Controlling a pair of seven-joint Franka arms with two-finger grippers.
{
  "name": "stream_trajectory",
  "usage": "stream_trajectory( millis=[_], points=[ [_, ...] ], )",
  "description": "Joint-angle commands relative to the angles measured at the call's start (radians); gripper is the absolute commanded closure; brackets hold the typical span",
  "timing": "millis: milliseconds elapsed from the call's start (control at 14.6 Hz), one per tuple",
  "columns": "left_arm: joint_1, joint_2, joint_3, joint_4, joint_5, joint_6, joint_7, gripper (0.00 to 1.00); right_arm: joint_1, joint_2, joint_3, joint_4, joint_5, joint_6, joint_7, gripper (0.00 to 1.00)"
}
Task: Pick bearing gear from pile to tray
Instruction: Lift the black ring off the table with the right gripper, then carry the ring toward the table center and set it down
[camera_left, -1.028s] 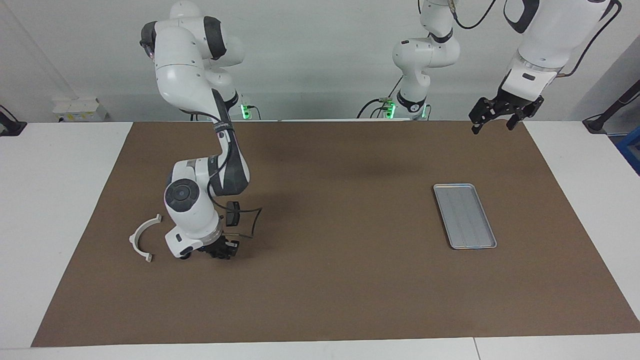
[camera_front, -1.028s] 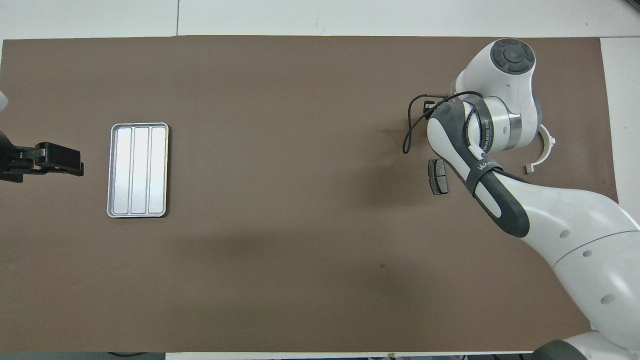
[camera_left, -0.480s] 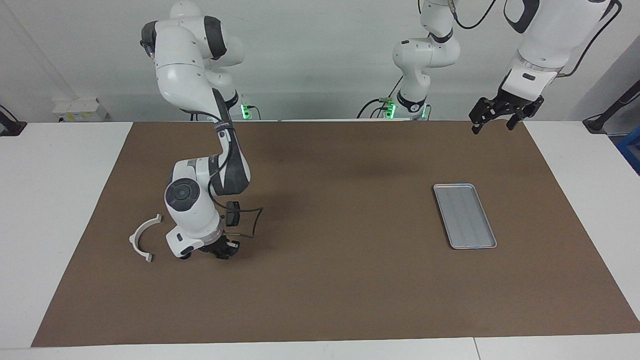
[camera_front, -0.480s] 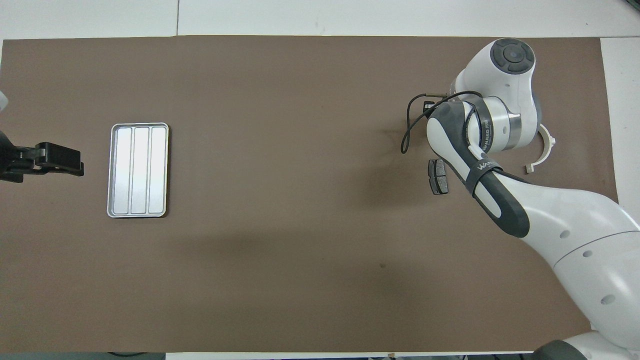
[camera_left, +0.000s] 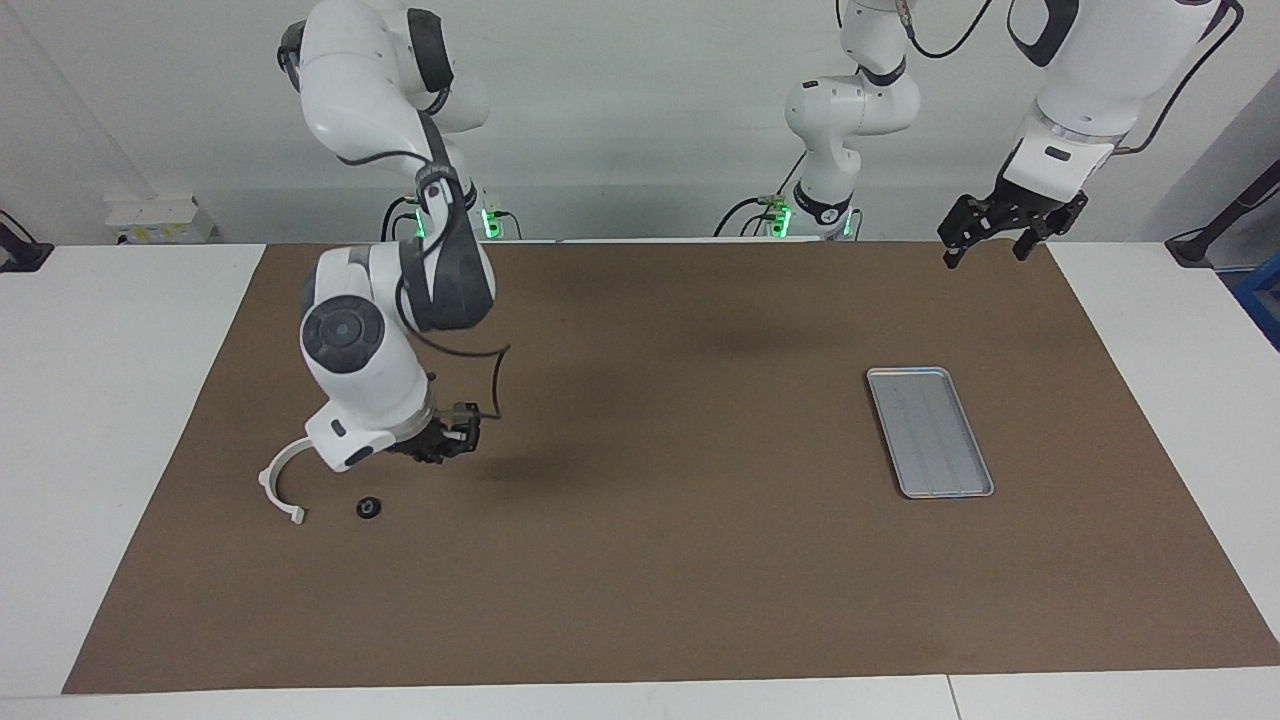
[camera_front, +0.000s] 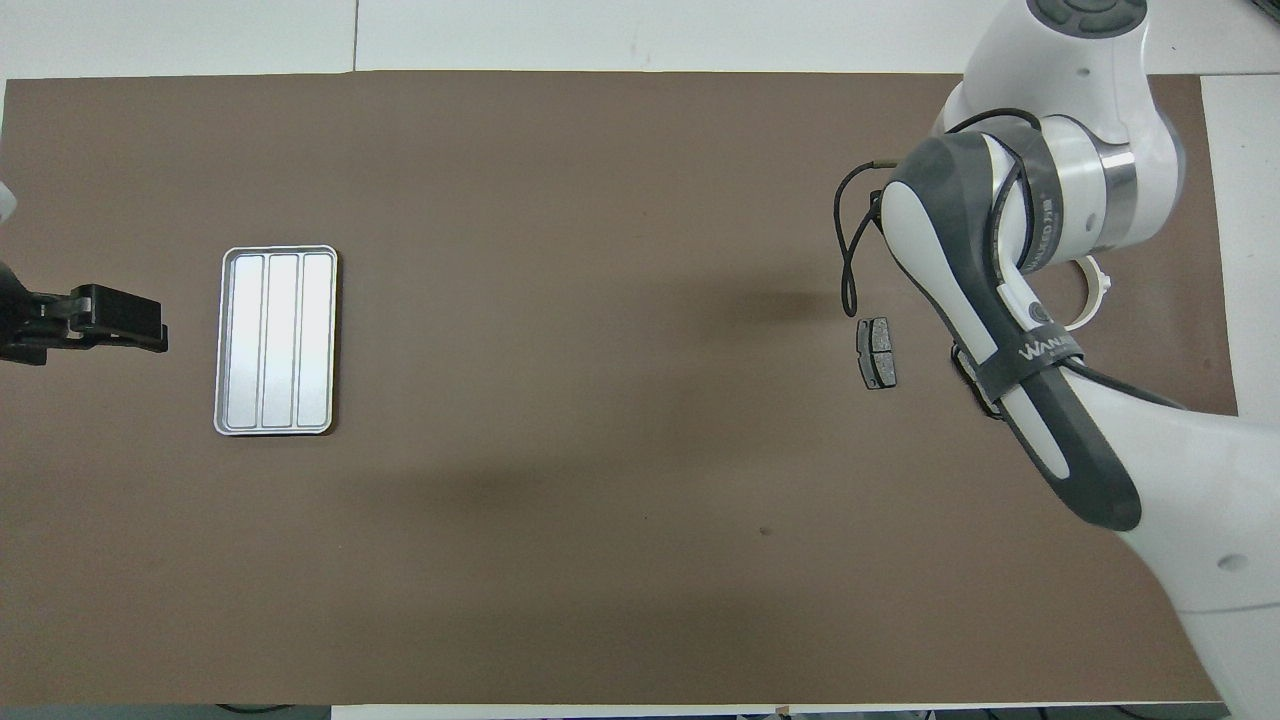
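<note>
The pile lies at the right arm's end of the brown mat. It shows a white half-ring, one small black round piece beside it, and a dark grey brake-pad plate. My right gripper hangs a little above the mat over the pile. In the facing view it overlaps the plate, and in the overhead view its own arm hides it. The silver tray lies empty toward the left arm's end. My left gripper waits open in the air, over the mat's edge beside the tray.
The half-ring is partly covered by the right arm in the overhead view. The tray lies beside the left gripper there. The brown mat covers most of the white table.
My right gripper has risen from the mat at the pile. A small black round piece beside the half-ring has come into view. The left arm has not moved.
</note>
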Motion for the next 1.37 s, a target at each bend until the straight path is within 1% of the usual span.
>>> stream_trajectory(
  millis=[0,69,137,274,411,480,617,754,822,891,1028,1302],
  points=[
    [-0.001,-0.009,0.0,-0.011,0.02,0.004,0.012,0.0,0.118,-0.008,0.018,0.14,0.023,-0.149,0.197,1.0],
    [-0.001,-0.009,0.0,-0.011,0.02,0.004,0.012,0.0,0.166,-0.008,0.023,0.155,0.062,-0.156,0.332,1.0],
    [-0.001,-0.009,0.0,-0.011,0.02,0.004,0.012,0.0,0.223,-0.01,0.024,0.156,0.087,-0.136,0.485,1.0],
    [-0.001,-0.009,0.0,-0.011,0.02,0.004,0.012,0.0,0.326,-0.011,0.033,0.151,0.112,-0.037,0.757,1.0],
    [-0.001,-0.009,0.0,-0.011,0.02,0.004,0.012,0.0,0.399,0.007,0.033,0.143,0.11,0.029,0.903,1.0],
    [-0.001,-0.009,0.0,-0.011,0.02,0.004,0.012,0.0,0.421,0.01,0.033,0.119,0.112,0.074,0.933,1.0],
    [-0.001,-0.009,0.0,-0.011,0.02,0.004,0.012,0.0,0.447,0.019,0.033,0.068,0.11,0.126,0.976,1.0],
    [-0.001,-0.009,0.0,-0.011,0.02,0.004,0.012,0.0,0.501,0.1,0.032,0.07,0.084,0.174,1.049,1.0],
    [-0.001,-0.009,0.0,-0.011,0.02,0.004,0.012,0.0,0.527,0.143,0.032,0.07,0.055,0.215,1.071,1.0],
    [-0.001,-0.009,0.0,-0.011,0.02,0.004,0.012,0.0,0.535,0.17,0.032,0.068,0.034,0.27,1.082,1.0],
    [-0.001,-0.009,0.0,-0.011,0.02,0.004,0.012,0.0,0.522,0.191,0.032,0.035,0.021,0.324,1.083,1.0],
    [-0.001,-0.009,0.0,-0.011,0.02,0.004,0.012,0.0,0.513,0.194,0.032,-0.083,-0.015,0.456,1.082,1.0]
  ],
)
